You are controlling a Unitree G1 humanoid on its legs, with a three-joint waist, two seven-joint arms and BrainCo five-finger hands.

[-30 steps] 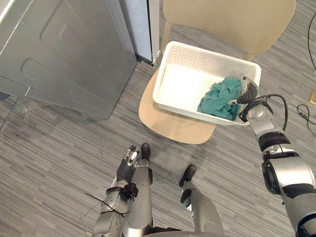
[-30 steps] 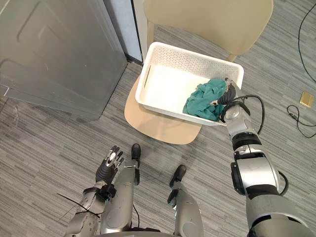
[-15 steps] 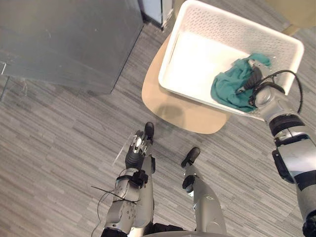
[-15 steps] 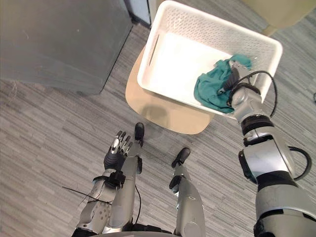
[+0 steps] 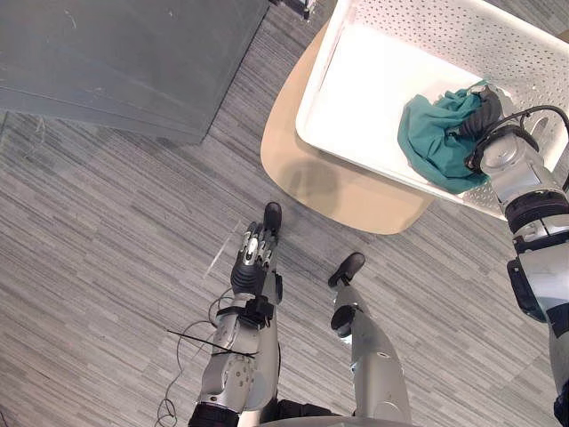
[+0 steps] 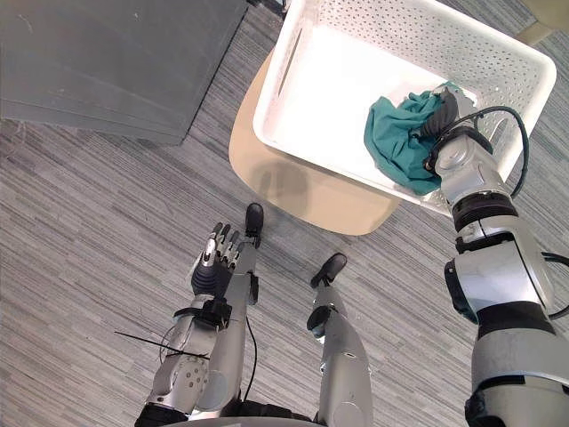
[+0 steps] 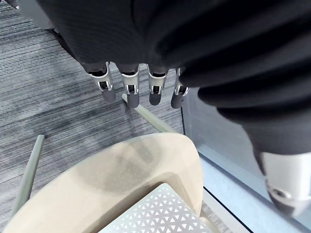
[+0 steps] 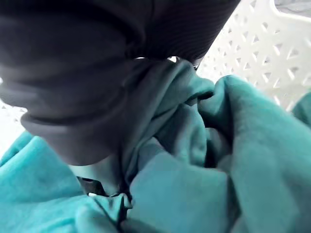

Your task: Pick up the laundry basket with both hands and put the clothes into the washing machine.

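Note:
A white perforated laundry basket [image 5: 372, 78] sits on a beige chair seat [image 5: 356, 194]. A teal garment [image 5: 434, 133] lies bunched at the basket's right end. My right hand [image 5: 487, 110] reaches over the near rim and is pressed into that garment; teal cloth [image 8: 204, 160] wraps around the hand's dark cover [image 8: 73, 73]. My left hand [image 5: 252, 261] hangs low over the floor, well short of the basket, open with straight fingers [image 7: 130, 93] and holding nothing. The grey washing machine [image 5: 116, 53] stands at the upper left.
Grey striped carpet [image 5: 107, 231] covers the floor between me and the chair. The chair's rounded front edge [image 6: 293, 206] juts toward me under the basket. The chair's thin legs [image 7: 30, 170] show below the seat in the left wrist view.
The whole picture has shifted, so the camera has moved; basket and chair now sit higher and larger. My right hand stays in the teal garment. My left hand remains low and open.

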